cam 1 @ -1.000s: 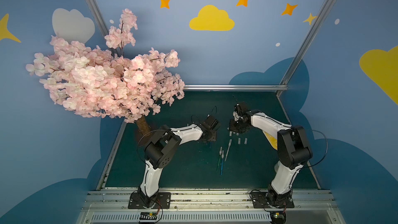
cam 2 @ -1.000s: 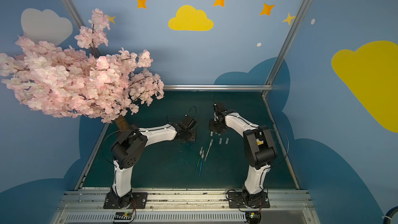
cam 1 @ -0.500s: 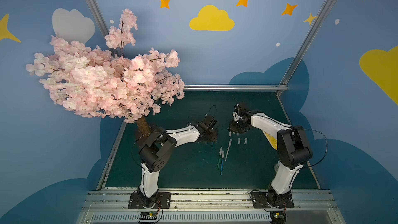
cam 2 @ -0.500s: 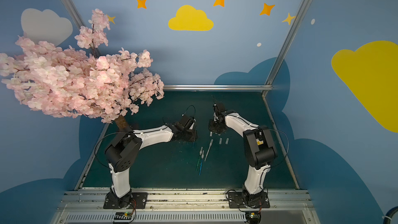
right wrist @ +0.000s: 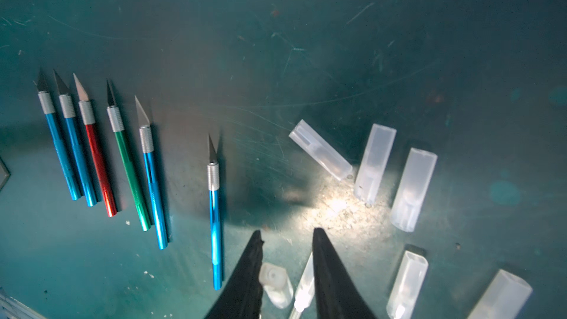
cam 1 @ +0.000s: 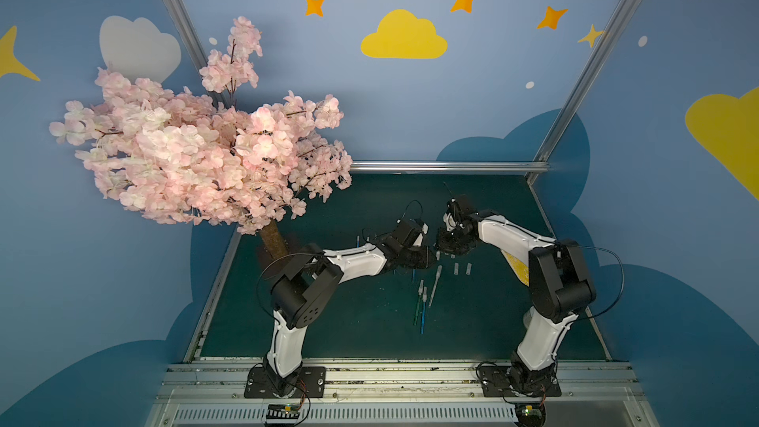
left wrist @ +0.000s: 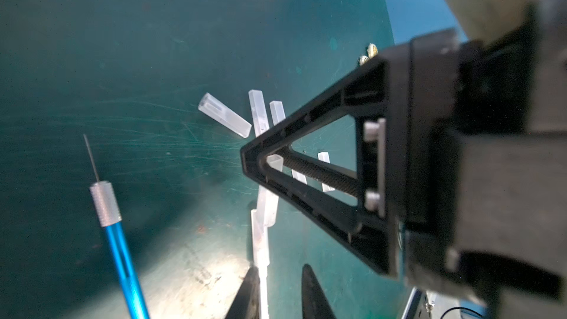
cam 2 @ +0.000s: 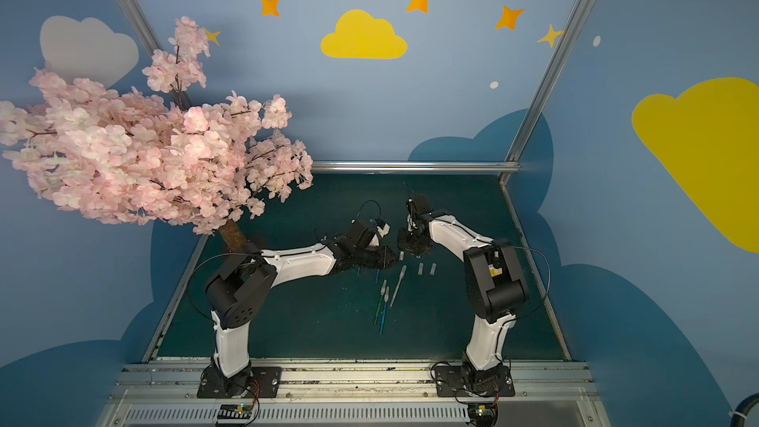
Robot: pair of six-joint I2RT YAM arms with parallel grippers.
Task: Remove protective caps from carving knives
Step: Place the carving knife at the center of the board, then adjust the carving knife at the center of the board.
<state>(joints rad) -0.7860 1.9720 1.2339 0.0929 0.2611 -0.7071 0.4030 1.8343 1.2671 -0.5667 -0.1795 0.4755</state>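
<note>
Centrally, left claw and right claw meet over the green counter, open room toward its near edge, the blossom tree crowding the left arm's side. The left stands open, a whitish knife against one finger. The right straddles a protective cap; pinched or loose, I cannot tell. The right wrist view shows six bare-bladed carving knives in a row; the left wrist view catches one blue knife

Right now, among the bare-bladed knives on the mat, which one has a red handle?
The red knife, lying between a blue knife and the green knife.
</note>
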